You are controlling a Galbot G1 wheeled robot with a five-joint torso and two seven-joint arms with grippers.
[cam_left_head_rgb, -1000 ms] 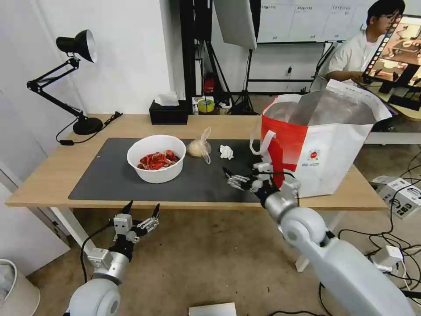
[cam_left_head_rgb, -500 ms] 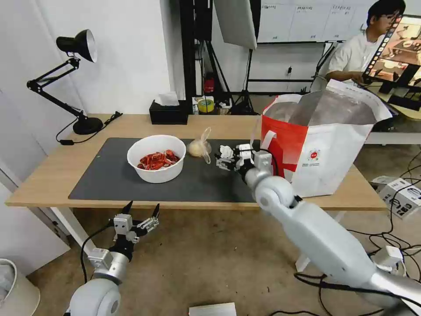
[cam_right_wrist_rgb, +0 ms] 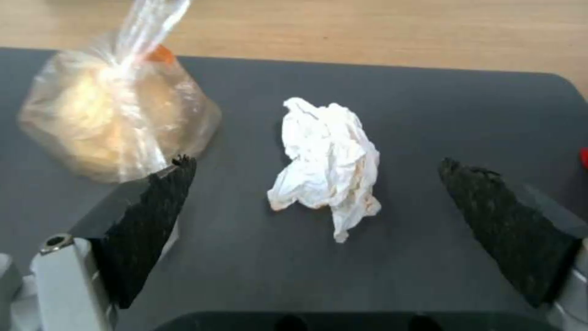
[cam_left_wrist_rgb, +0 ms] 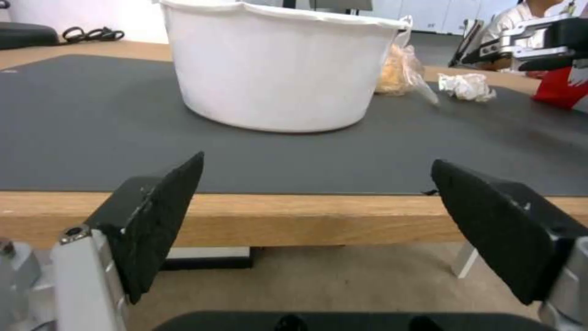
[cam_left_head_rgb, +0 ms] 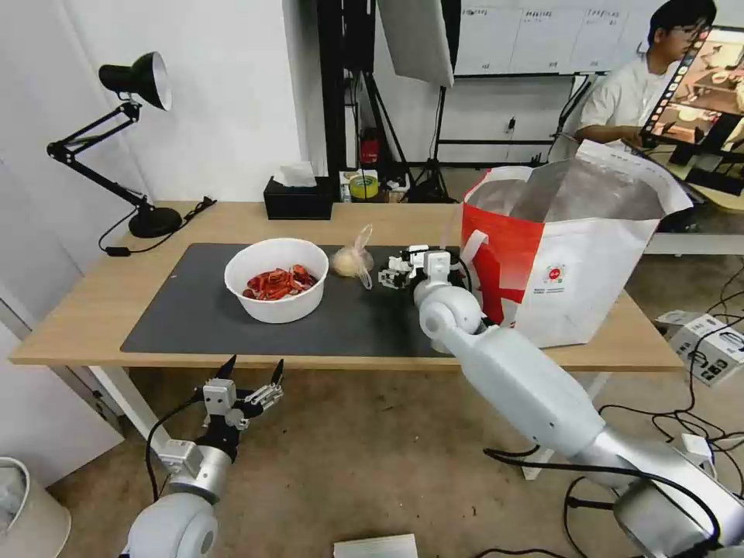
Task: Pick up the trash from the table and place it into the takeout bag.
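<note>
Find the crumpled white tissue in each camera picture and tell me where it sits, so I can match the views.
Head view: the crumpled white tissue is hidden under the open right gripper, beside the takeout bag.
Left wrist view: crumpled white tissue lies far off on the mat.
Right wrist view: it lies between the open fingers.
Shared landmark: the knotted clear bag next to it.
</note>
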